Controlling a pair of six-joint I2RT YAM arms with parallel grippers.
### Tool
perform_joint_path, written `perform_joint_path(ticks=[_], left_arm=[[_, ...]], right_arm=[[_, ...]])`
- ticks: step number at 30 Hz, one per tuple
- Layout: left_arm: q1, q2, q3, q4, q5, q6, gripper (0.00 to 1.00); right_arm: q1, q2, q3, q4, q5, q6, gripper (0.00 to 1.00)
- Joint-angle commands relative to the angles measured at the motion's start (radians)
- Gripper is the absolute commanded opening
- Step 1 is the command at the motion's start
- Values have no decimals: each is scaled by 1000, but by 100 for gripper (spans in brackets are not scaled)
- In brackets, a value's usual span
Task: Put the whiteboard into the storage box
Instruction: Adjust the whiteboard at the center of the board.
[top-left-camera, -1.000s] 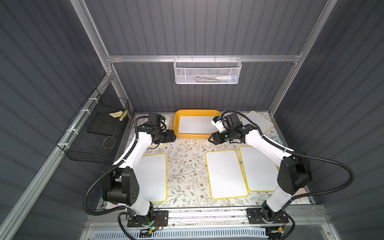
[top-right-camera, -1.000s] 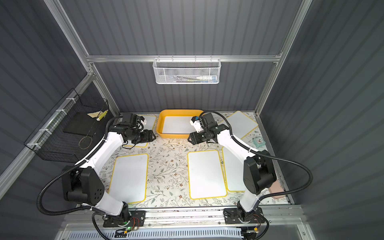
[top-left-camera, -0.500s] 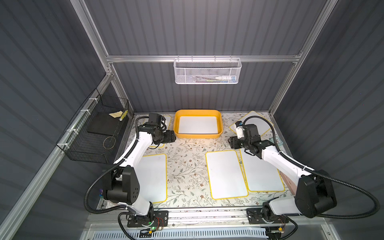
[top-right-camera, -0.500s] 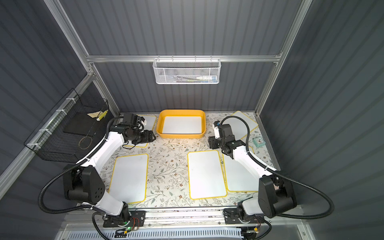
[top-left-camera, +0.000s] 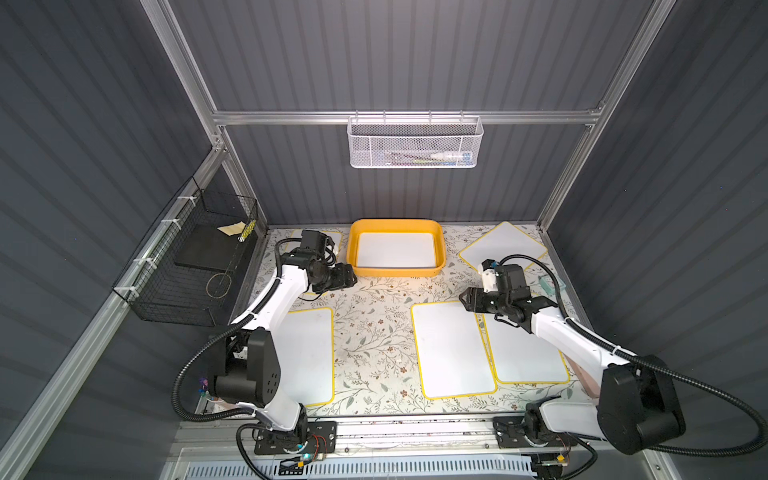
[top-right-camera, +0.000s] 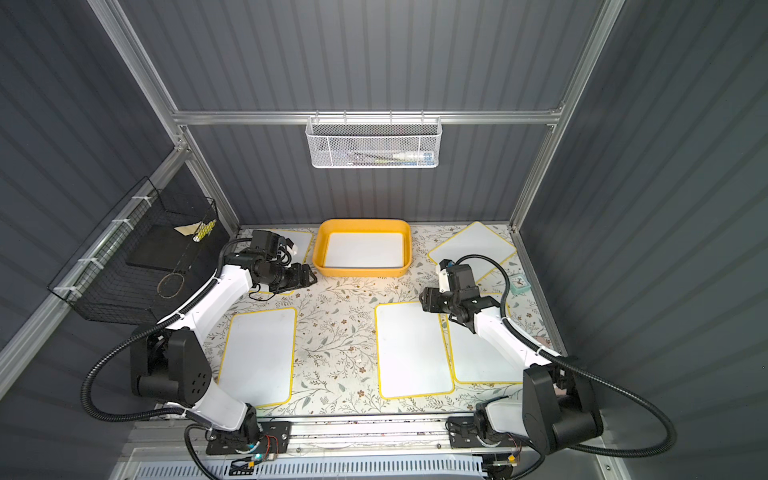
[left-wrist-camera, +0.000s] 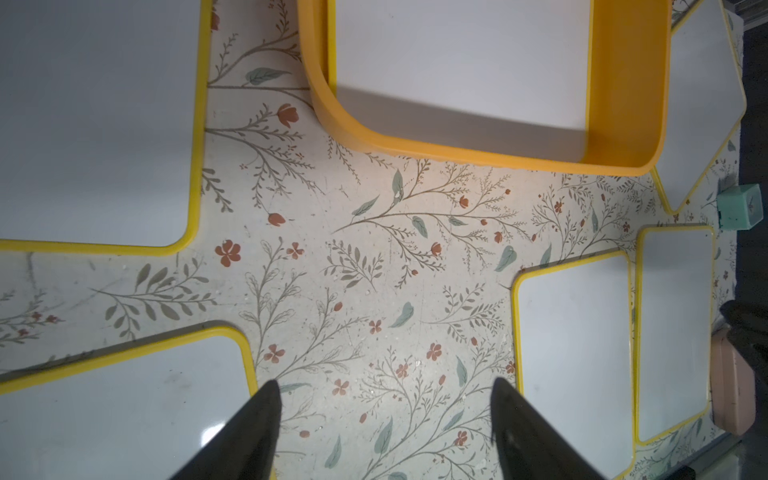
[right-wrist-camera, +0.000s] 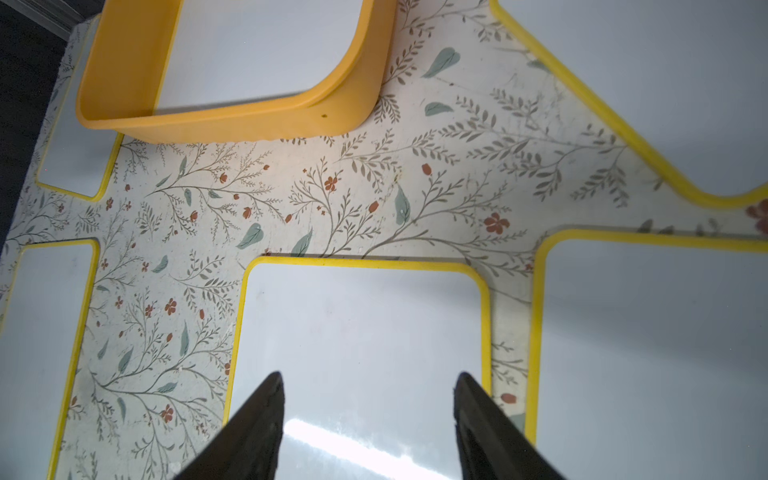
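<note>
The yellow-orange storage box (top-left-camera: 397, 272) (top-right-camera: 361, 272) stands at the back centre of the table, with one whiteboard (top-left-camera: 395, 248) lying flat inside. Several more yellow-edged whiteboards lie on the floral cloth, one in the middle (top-left-camera: 451, 349) and one beside it (top-left-camera: 523, 353). My left gripper (top-left-camera: 351, 278) (left-wrist-camera: 382, 386) is open and empty, hovering off the box's near left corner (left-wrist-camera: 332, 120). My right gripper (top-left-camera: 465, 300) (right-wrist-camera: 368, 380) is open and empty above the far end of the middle whiteboard (right-wrist-camera: 361, 332).
A black wire basket (top-left-camera: 195, 266) hangs on the left wall and a white mesh basket (top-left-camera: 413, 143) on the back wall. More whiteboards lie at front left (top-left-camera: 305, 357) and back right (top-left-camera: 503, 245). A small teal clock (top-right-camera: 519, 282) sits by the right edge.
My right arm has drawn back from the box's near right corner to above the middle whiteboard, its jaws a little wider. The left arm has moved only slightly.
</note>
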Motion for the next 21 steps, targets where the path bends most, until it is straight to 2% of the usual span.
perform_joint_path(ticks=[1, 4, 10, 13, 21], left_arm=[[-25, -5, -84, 53, 51, -74, 80], [-61, -21, -172, 106, 86, -126, 80], [-170, -37, -309, 180, 82, -211, 79], [-233, -40, -343, 210, 65, -254, 79], [-370, 24, -341, 285, 7, -336, 79]], right_arm=[[-3, -6, -25, -34, -90, 56, 66], [-3, 2, -42, -62, -149, 73, 66], [-3, 20, -34, -197, -111, 108, 67], [-5, 31, -25, -275, -40, 123, 68], [-22, 74, -7, -326, 4, 106, 70]])
